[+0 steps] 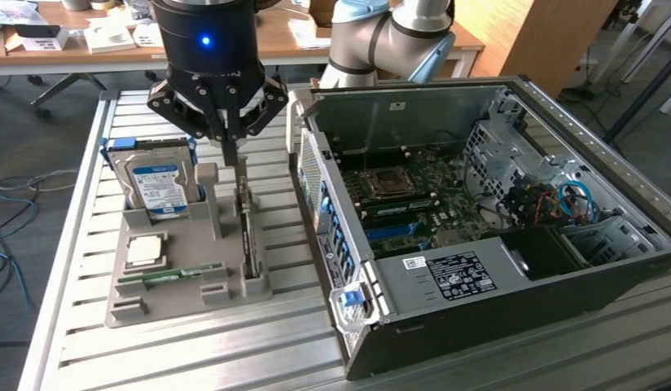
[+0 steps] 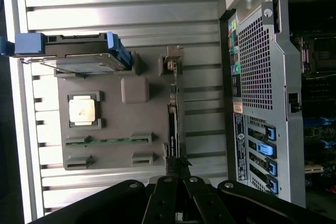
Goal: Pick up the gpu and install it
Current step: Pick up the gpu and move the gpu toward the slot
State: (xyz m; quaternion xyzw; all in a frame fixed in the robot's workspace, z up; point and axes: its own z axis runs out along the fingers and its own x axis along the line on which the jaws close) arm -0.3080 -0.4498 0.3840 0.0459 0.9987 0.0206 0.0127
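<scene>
Picking up is the step in hand: the black gripper (image 1: 231, 151) sits at the 12 o'clock end of the thin dark gpu card (image 1: 247, 232), which stands edge-on in the grey moulded tray (image 1: 189, 244) at 9 o'clock from the open metal computer case (image 1: 412, 106); the gripper has not clamped it, and lifting it would call for a square hold.

No text legible. Blue-white label (image 1: 162, 191) on hard drive (image 1: 151, 156), black label (image 1: 458, 274) inside computer case (image 1: 477, 338): print too small.
</scene>
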